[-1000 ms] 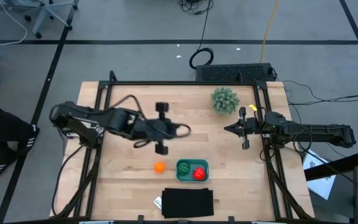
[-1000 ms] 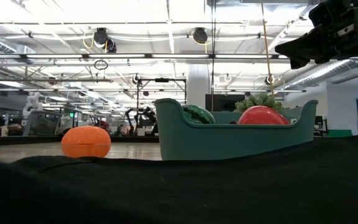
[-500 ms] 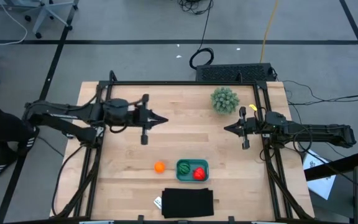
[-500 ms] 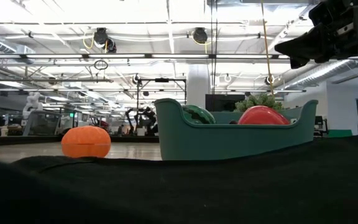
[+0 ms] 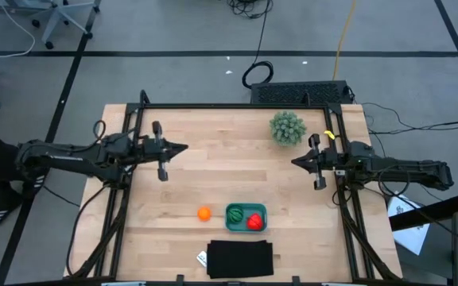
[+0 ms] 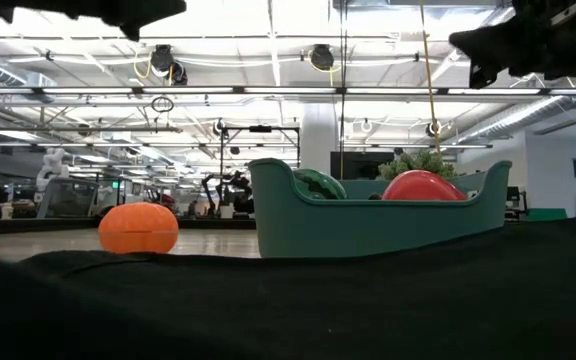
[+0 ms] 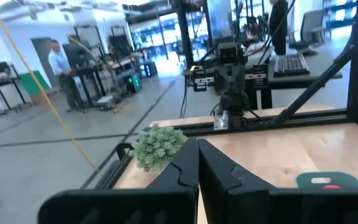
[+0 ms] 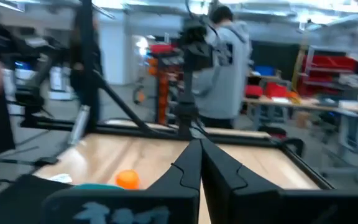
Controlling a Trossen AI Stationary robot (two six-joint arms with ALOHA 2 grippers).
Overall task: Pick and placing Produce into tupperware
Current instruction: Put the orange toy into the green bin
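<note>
Left end effector (image 5: 183,148), pressed together and empty, pulled back to upper left, orange ball (image 5: 203,213) still outside the tupperware (image 5: 246,227).

Tupperware (image 5: 246,217) sits near table (image 5: 229,143) front edge, centre. 2 produce items inside: striped round one (image 5: 235,213) left, roundish one (image 5: 254,222) right. Ball (image 5: 203,213) just left of it, outside. Flat mat (image 5: 240,259) in front. Bushy plant (image 5: 287,127) far back right.
</note>
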